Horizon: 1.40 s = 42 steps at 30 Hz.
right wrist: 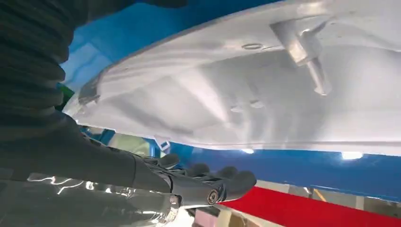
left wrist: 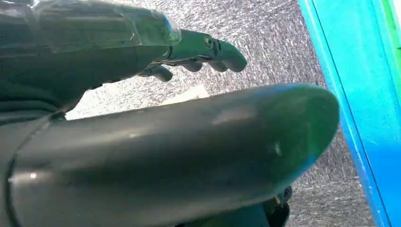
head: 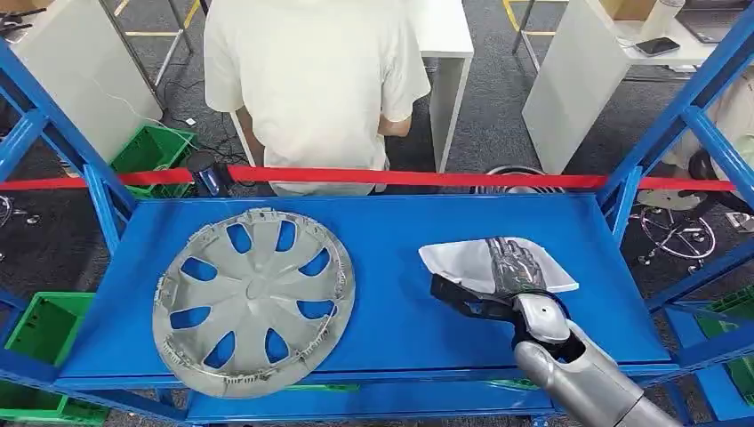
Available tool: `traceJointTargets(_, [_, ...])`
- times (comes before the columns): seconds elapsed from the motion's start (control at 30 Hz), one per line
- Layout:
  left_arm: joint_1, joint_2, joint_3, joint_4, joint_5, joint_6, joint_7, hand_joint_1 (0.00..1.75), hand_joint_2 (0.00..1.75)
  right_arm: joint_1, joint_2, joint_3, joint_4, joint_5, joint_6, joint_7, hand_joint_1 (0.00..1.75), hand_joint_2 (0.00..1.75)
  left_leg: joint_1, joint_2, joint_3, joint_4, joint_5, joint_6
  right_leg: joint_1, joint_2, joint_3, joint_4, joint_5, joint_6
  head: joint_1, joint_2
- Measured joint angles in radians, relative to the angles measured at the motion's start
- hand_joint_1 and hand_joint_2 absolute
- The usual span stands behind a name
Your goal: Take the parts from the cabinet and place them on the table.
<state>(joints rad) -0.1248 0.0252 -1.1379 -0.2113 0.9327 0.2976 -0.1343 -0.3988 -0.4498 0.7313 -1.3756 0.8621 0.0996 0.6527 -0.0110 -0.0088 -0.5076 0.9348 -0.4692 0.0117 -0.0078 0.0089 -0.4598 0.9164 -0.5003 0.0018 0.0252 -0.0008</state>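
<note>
Blue shelf (head: pixel 391 222) holds two parts: one hubcap (head: pixel 253 298), one white panel (head: pixel 462 260) under the right hand (head: pixel 516 267), grip unclear; left hand (left wrist: pixel 142 52) empty, fingers apart.

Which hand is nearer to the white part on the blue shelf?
Right. The right hand lies on the white part on the blue shelf. The left hand hangs beside the rack over the grey floor.
</note>
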Motion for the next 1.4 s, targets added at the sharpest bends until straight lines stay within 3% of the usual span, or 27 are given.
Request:
traceJointTargets(0.8, [0.000,-0.002,-0.001,0.000,0.000,0.000,0.002,0.00,0.00,0.000,0.023,0.015,0.049,-0.029,-0.033,-0.008,1.75,1.75,0.000,-0.008,0.002,0.000,0.000,0.000,0.000,-0.004,0.005,-0.003,-0.001,0.001,0.001,0.000])
traceJointTargets(1.0, [0.000,-0.002,-0.002,0.000,0.001,0.000,-0.007,0.00,0.00,0.005,0.023,0.021,0.053,-0.037,-0.086,-0.045,1.75,1.75,0.000,-0.007,0.002,0.000,0.000,0.000,0.000,-0.004,0.005,-0.003,-0.001,0.001,0.001,0.000])
traceJointTargets(1.23, [0.000,-0.002,-0.008,0.000,0.001,0.000,-0.026,0.00,0.00,0.029,0.023,0.022,0.056,-0.024,-0.203,-0.129,1.75,1.75,0.000,-0.005,0.001,0.000,0.000,0.000,0.000,-0.004,0.005,-0.003,-0.001,0.001,0.001,0.000])
traceJointTargets(1.37, [0.001,-0.002,-0.009,0.000,0.001,0.025,-0.079,0.00,0.00,0.080,0.023,0.021,0.028,0.071,-0.443,-0.233,1.75,1.75,0.000,-0.005,-0.001,0.000,0.000,0.000,0.000,-0.004,0.004,-0.002,-0.001,0.002,0.002,0.000])
traceJointTargets(1.4, [0.001,-0.002,-0.009,0.000,0.001,0.030,-0.092,0.00,0.00,0.091,0.023,0.019,0.007,0.095,-0.470,-0.238,1.75,1.75,0.000,-0.005,-0.001,0.000,0.000,0.000,0.000,-0.004,0.004,-0.002,-0.001,0.002,0.000,0.000])
